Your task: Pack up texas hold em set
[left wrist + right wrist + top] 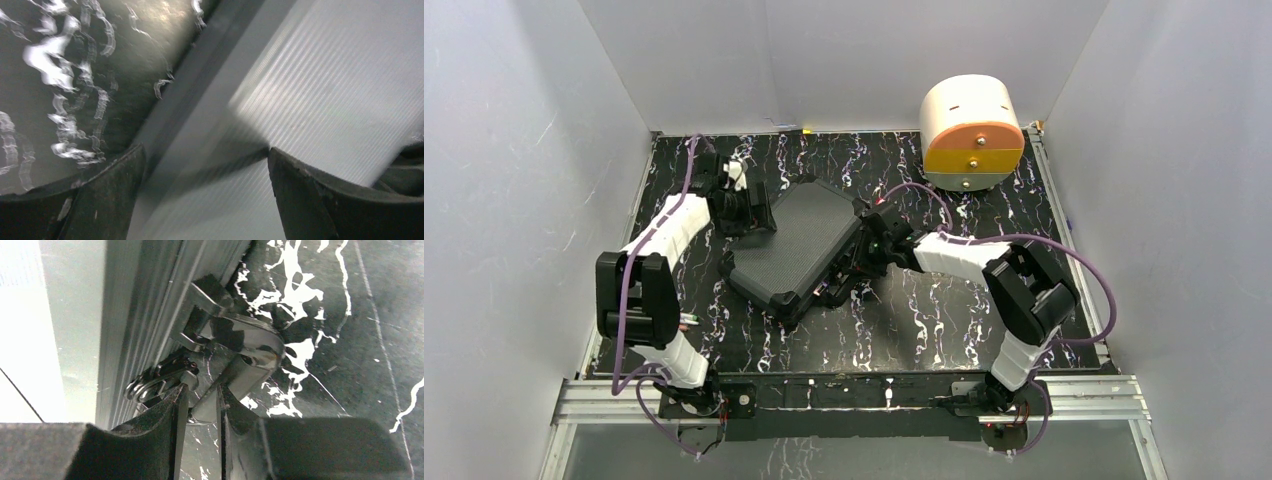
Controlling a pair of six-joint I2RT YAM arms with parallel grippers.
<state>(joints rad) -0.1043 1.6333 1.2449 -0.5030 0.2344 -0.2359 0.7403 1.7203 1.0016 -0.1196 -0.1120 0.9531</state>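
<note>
At the textured black case (pixel 794 242), right tool (pixel 200 396) closes near a chrome latch (pixel 247 347); left tool (pixel 200 167) spread.

right gripper (pixel 202 392): fingers closing near chrome latch (pixel 247 342) | case (pixel 131 315): ribbed edge, left of fingers | table (pixel 350 370): black marbled, right of latch

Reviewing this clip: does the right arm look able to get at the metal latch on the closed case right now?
Likely yes: the wrist view shows its fingers near the latch at the edge of the case, with nothing blocking.
</note>
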